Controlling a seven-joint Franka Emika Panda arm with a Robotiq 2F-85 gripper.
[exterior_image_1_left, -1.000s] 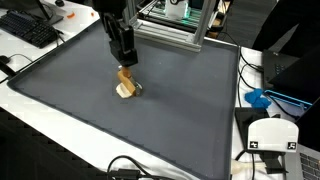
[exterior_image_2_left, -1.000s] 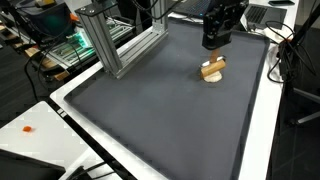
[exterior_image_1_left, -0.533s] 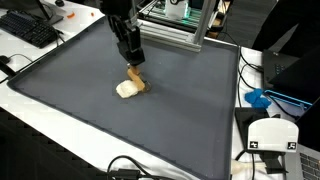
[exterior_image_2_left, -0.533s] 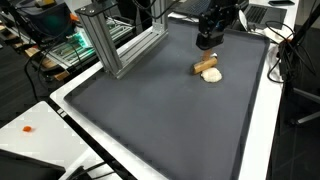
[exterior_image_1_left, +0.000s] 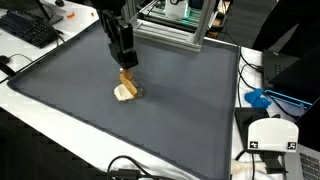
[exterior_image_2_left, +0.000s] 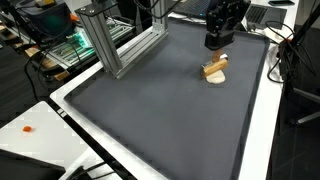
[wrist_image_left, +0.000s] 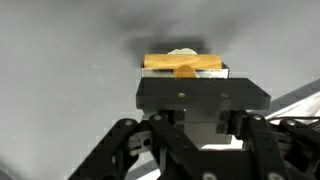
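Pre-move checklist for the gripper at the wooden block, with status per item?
1. Gripper above block: ok, lined up in both exterior views.
2. Fingers closed on block: ok, they hold it.
3. Block apart from pale piece: not ok, they lie against each other.
4. Block centred in wrist view: ok.
5. Gripper apart from metal frame: ok.
6. Pale piece on mat: ok, well inside its edge.
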